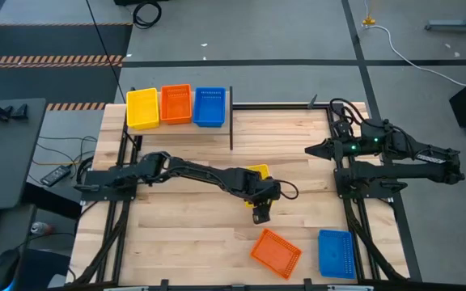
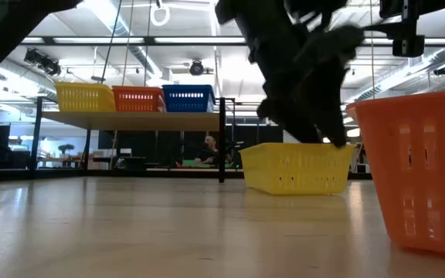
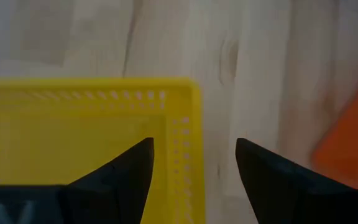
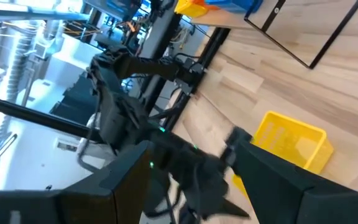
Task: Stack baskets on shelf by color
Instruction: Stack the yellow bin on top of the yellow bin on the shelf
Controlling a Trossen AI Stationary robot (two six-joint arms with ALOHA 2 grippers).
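Note:
A yellow basket (image 1: 257, 171) (image 2: 296, 168) (image 3: 73, 130) rests on its bottom at the table's middle. My left gripper (image 1: 262, 208) (image 3: 194, 141) hangs open over that basket's corner. One finger stands above its inside and the other outside the side wall (image 3: 185, 124), and no touch shows. An orange basket (image 1: 276, 252) and a blue one (image 1: 336, 253) lie near the front edge. The shelf (image 1: 217, 129) at the far left bears yellow (image 1: 142, 107), orange (image 1: 176, 103) and blue (image 1: 209, 106) baskets. My right gripper (image 1: 310, 149) (image 4: 191, 146) waits open at the right, empty.
The orange basket (image 2: 416, 166) stands close to the low camera at the right. The shelf's black legs (image 1: 231, 121) rise at the plank's right end. Bare wood lies between the shelf and the yellow basket and at the table's front left.

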